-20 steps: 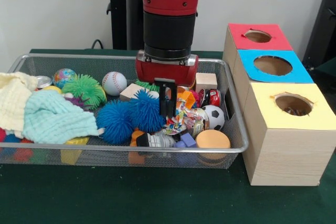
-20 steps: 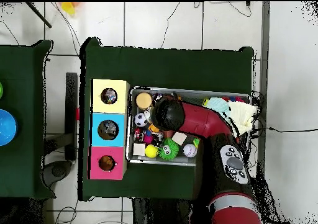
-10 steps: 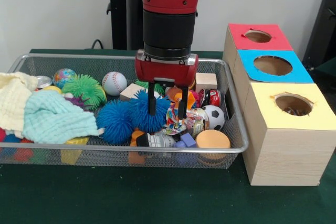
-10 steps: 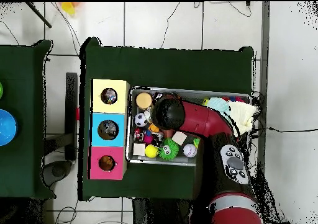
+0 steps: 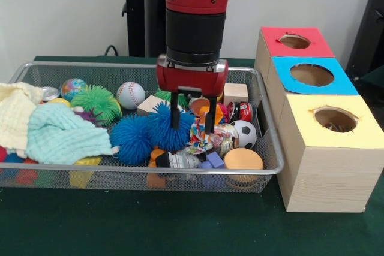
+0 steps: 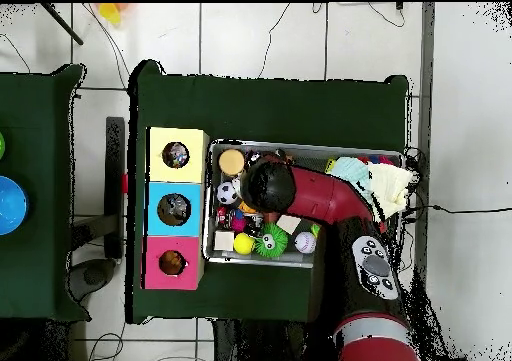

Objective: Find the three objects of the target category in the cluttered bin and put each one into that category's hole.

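Hovering over the middle of the wire bin (image 5: pixel 273 169) with its fingers spread wide and empty, the gripper (image 5: pixel 192 125) straddles the multicoloured toy beside the blue spiky ball (image 5: pixel 169 125), while the yellow box (image 5: pixel 330 148) already seems to hold something, so sorting looks unfinished

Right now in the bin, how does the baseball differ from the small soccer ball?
The baseball is white with red stitching; the soccer ball is white with black patches. In the front view the baseball looks somewhat larger. It lies toward the left of that view, beside the green spiky ball, while the soccer ball lies at the right, near the yellow box. Both are round and lie untouched in the wire bin.
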Robot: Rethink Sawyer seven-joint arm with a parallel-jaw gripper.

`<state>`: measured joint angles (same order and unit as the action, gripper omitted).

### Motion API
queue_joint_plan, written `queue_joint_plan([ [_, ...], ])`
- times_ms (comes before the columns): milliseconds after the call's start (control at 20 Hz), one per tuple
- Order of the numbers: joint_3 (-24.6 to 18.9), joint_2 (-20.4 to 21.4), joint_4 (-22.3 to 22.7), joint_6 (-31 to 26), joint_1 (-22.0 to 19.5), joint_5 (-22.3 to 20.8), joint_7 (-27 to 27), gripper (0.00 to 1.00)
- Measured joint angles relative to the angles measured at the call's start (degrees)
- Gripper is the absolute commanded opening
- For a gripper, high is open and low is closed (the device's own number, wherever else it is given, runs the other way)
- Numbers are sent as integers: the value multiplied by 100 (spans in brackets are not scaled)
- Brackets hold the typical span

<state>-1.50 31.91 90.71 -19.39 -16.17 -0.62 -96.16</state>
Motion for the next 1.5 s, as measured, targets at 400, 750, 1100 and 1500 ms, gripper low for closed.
queue_joint_plan([
  [400,79,-11,180,84,128,1,0,100],
  [750,82,-118,245,255,110,1,0,100],
  [1100,79,-244,250,266,41,1,0,0],
  [1500,79,-261,250,266,39,1,0,0],
])
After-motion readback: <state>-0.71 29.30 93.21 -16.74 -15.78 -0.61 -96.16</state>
